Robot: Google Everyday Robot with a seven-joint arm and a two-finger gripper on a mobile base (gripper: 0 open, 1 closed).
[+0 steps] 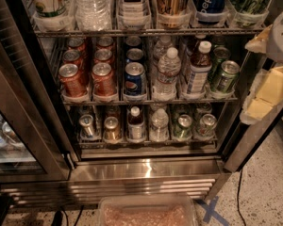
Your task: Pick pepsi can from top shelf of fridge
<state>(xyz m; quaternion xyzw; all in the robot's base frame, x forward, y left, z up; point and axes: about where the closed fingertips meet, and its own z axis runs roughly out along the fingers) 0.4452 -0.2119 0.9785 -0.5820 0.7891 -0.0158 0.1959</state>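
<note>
The pepsi can point(208, 1) is tall and dark blue with white lettering. It stands in a clear tray on the top shelf point(146, 32), second slot from the right, with its top cut off by the upper edge of the view. The fridge point(146, 171) stands with its inside in plain view. My gripper point(270, 86), white with pale yellow parts, hangs at the right edge beside the fridge's right frame. It is lower than the pepsi can, to the right of it, and apart from it.
Tall cans flank the pepsi can. The middle rack holds red cans point(73, 79), a short blue can point(134, 78), bottles and green cans point(225, 76). The glass door point(19, 126) is at left. A clear bin point(146, 213) sits on the floor.
</note>
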